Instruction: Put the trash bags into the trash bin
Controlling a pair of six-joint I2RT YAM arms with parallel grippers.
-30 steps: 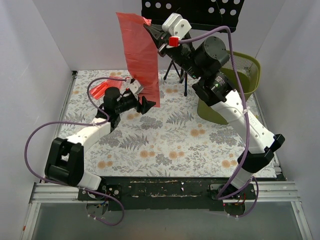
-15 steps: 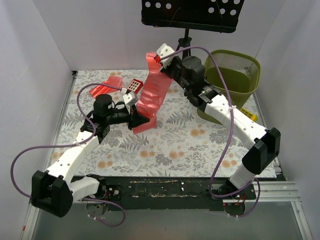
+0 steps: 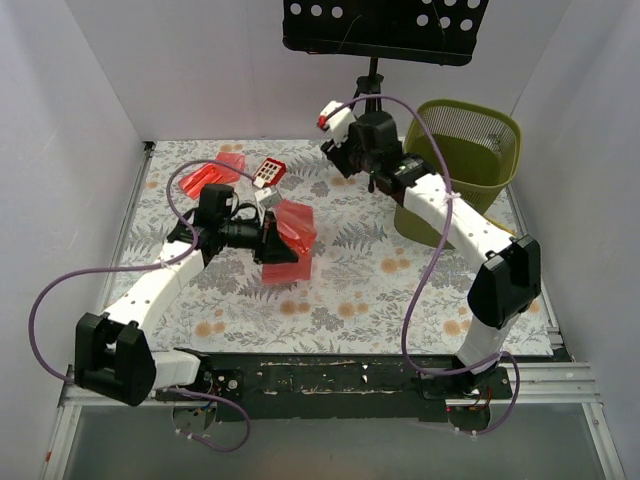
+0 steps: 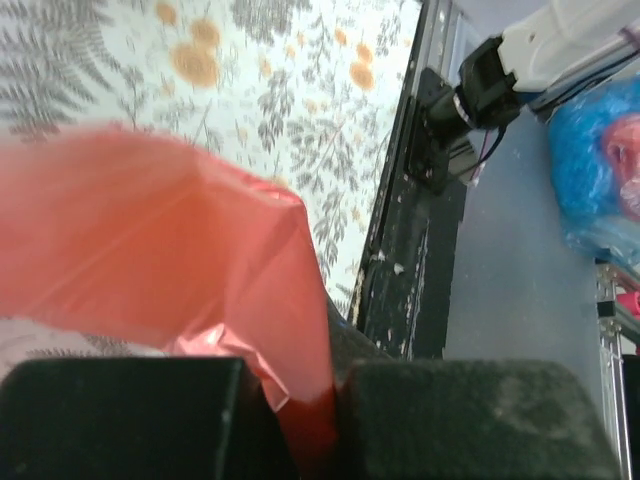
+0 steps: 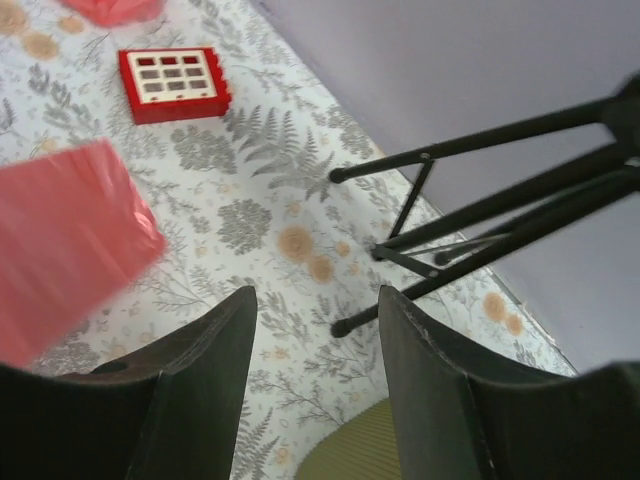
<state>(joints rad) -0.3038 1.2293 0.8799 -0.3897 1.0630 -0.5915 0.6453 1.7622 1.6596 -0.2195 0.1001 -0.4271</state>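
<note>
Currently, a bag (image 3: 290,238) is pinched between the left gripper's (image 3: 268,236) jaws over the table (image 3: 400,300), well apart from the bin (image 3: 470,160). The right gripper's (image 5: 315,300) jaws are spread, empty.

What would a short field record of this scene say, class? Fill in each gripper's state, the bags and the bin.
left gripper: shut on held trash bag
right gripper: open, empty
second trash bag: lying on the table, far left
trash bin: upright, far right, no bag visible inside
red box: beside second trash bag
</note>
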